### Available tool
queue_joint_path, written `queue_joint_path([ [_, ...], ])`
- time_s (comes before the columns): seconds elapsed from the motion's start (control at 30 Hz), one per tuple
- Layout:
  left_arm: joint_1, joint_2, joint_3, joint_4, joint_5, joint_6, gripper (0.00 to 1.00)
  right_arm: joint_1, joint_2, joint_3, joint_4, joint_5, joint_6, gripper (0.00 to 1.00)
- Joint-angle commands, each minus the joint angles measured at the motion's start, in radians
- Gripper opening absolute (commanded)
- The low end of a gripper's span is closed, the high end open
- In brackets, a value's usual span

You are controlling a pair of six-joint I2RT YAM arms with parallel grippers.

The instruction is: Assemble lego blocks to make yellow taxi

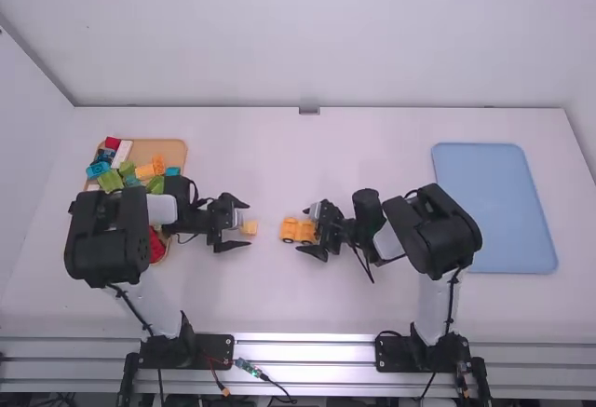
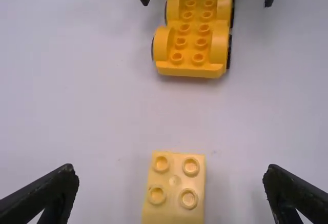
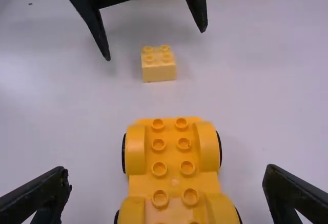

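Helpfully, wrist views reveal four studs (image 2: 191, 167) on the yellow block (image 2: 173, 187).

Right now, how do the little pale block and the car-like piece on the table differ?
The two-by-two brick is pale yellow; the wheeled car base is deeper orange-yellow. The brick has four studs, the base many more. The brick is wheelless; the base has dark wheels. Both rest studs up.
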Motion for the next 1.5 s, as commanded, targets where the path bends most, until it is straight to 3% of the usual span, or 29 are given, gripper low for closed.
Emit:
queue_joint_path([
  [0.0, -0.010, 0.027, 0.037, -0.051, 0.042, 0.087, 0.95, 0.005, 0.011, -0.019, 0.025, -0.007, 0.037, 0.99],
  [0.37, -0.010, 0.193, 0.177, -0.227, 0.106, 0.184, 0.95, 0.005, 0.011, -0.080, 0.151, -0.010, 0.043, 0.99],
  [0.5, -0.009, 0.218, 0.241, -0.370, 0.089, 0.317, 0.88, 0.005, 0.011, -0.093, 0.182, -0.007, 0.043, 0.99],
  [0.57, -0.010, 0.234, 0.254, -0.357, 0.081, 0.301, 0.83, 0.005, 0.011, -0.090, 0.180, -0.007, 0.043, 0.99],
  [0.87, -0.042, 0.271, 0.227, -0.224, 0.082, 0.181, 0.82, 0.004, 0.011, -0.036, 0.068, -0.011, 0.043, 0.99],
  [0.93, -0.042, 0.271, 0.226, -0.225, 0.081, 0.179, 0.80, 0.005, 0.011, -0.039, 0.069, -0.010, 0.043, 0.99],
  [0.97, -0.040, 0.271, 0.224, -0.224, 0.080, 0.173, 0.70, 0.006, 0.011, -0.042, 0.077, -0.010, 0.043, 0.99],
  [1.07, -0.034, 0.271, 0.222, -0.230, 0.058, 0.175, 0.63, 0.003, 0.011, -0.054, 0.107, -0.007, 0.044, 0.99],
  [1.47, -0.033, 0.271, 0.293, -0.356, 0.005, 0.175, 0.56, -0.015, 0.011, -0.037, 0.060, -0.011, 0.043, 0.99],
])
